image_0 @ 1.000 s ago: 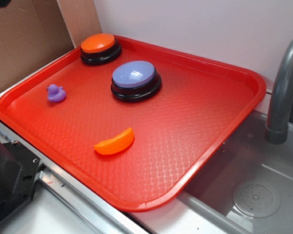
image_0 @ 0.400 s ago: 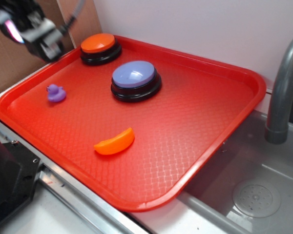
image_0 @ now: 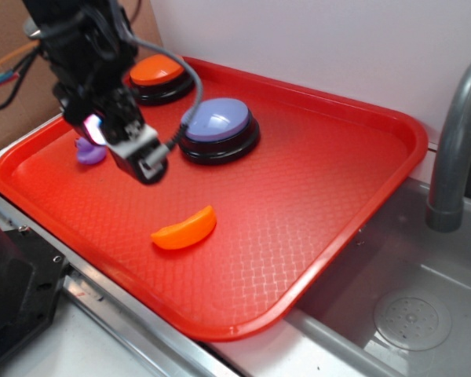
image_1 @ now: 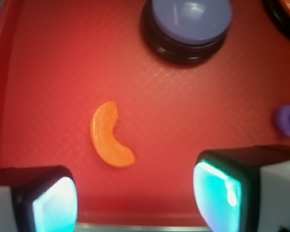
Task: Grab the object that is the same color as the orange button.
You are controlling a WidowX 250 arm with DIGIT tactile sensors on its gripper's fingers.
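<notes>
My hand hangs above the red tray with its fingers spread wide, pinching nothing. The orange crescent lies flat on the tray, apart from my fingertips. The lavender button sits beyond it, the orange button at the far corner, the purple duck off to one side.
</notes>
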